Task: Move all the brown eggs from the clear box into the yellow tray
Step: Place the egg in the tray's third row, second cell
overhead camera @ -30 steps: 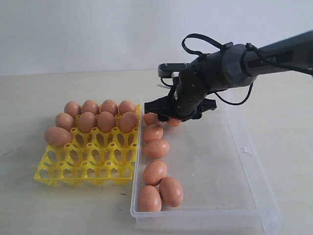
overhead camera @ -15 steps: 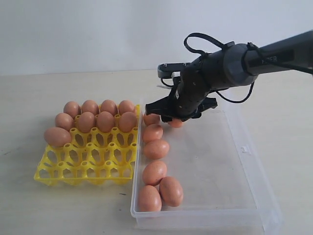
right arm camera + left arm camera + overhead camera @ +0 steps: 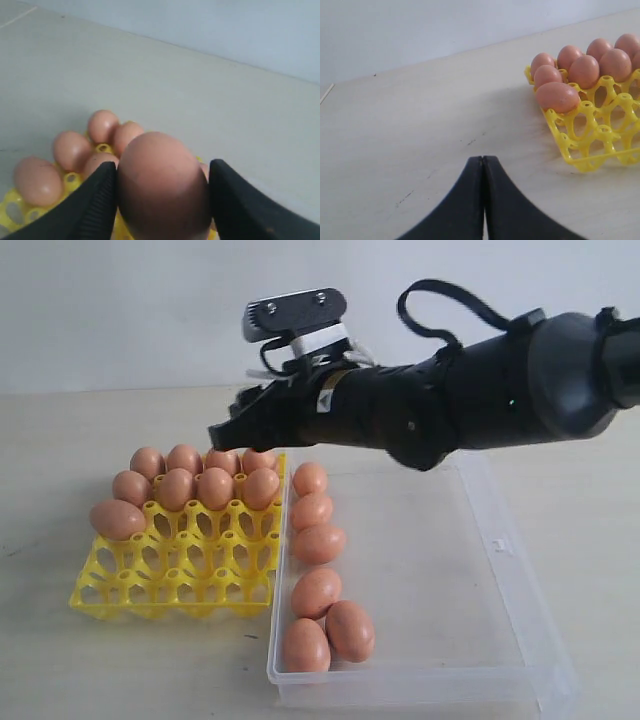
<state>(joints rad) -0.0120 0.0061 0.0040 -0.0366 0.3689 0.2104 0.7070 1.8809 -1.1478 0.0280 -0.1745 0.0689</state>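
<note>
One egg clamped in right gripper — over yellow tray
we next need an empty cup; left gripper pinched together

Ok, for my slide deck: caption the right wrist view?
Right tool grips a smooth orange-brown egg over filled cups of the bright yellow plastic egg tray.

Tray left of box on the bench.
Nine eggs sit in the tray's rear cups; six along the box's left wall.
</note>
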